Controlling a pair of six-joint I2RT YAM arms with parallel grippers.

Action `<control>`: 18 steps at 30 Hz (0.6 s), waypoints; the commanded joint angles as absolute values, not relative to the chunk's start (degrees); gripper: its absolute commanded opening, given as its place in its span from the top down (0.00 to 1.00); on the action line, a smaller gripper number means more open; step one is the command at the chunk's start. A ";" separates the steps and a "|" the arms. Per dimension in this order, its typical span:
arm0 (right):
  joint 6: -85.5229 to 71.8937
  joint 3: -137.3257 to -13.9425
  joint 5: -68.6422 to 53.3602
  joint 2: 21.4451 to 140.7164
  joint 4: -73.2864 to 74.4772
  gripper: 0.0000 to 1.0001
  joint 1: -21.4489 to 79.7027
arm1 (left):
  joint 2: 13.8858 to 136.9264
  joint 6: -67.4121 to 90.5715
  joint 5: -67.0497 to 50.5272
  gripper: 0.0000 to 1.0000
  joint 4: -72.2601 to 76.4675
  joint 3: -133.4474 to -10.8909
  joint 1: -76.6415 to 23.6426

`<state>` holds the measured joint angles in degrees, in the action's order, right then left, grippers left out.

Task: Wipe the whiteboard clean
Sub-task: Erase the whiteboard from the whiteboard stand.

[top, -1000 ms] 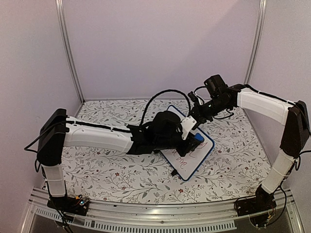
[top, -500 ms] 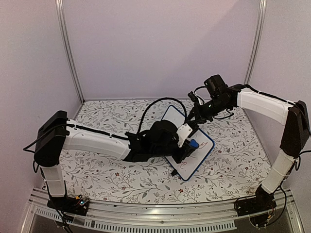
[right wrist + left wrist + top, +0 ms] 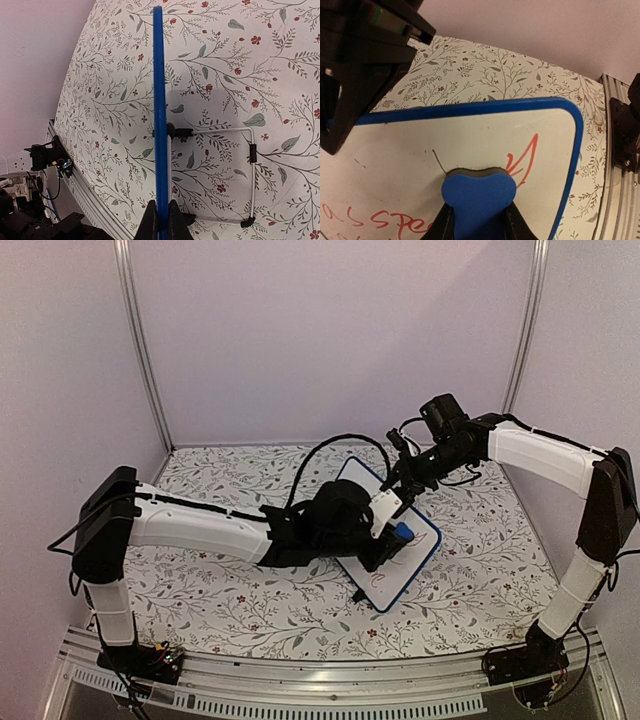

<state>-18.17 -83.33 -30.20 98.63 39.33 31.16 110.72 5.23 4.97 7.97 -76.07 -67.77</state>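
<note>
Sliding a little toward the near end of the whiteboard since a second ago, the left claw is pinching a small blue eraser and pressing it against the white face.

The whiteboard, with its dark blue rounded frame, is sitting right of centre on the bench, turned at an angle so one corner is pointing toward the arms. Red handwriting is showing beside and below the eraser in the left wrist view.

The right claw is reaching in from the far right and squeezing its fingers tight on the far edge of the frame. From its own camera the board is appearing edge-on as a thin blue line, with a wire stand with black feet reaching out from its back over the bench.

A cloth printed with grey-green leafy sprigs and small red flowers is covering the bench. Plain pale walls are closing in the back and both sides, with slim metal posts in the rear corners. A silver metal rail is running along the near edge, carrying both arm bases.
</note>
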 commanded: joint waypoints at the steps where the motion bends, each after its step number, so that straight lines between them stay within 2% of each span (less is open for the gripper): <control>1: -19.84 -82.02 -31.42 100.43 40.10 1.00 33.31 | 113.27 3.47 4.02 1.00 8.26 -80.01 -68.21; 18: -20.02 -81.30 -31.46 99.97 39.55 1.00 33.31 | 111.26 5.31 4.46 1.00 7.89 -72.01 -68.65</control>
<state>-18.28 -83.18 -30.33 98.63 39.05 31.16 111.15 4.71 4.01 11.16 -75.37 -67.79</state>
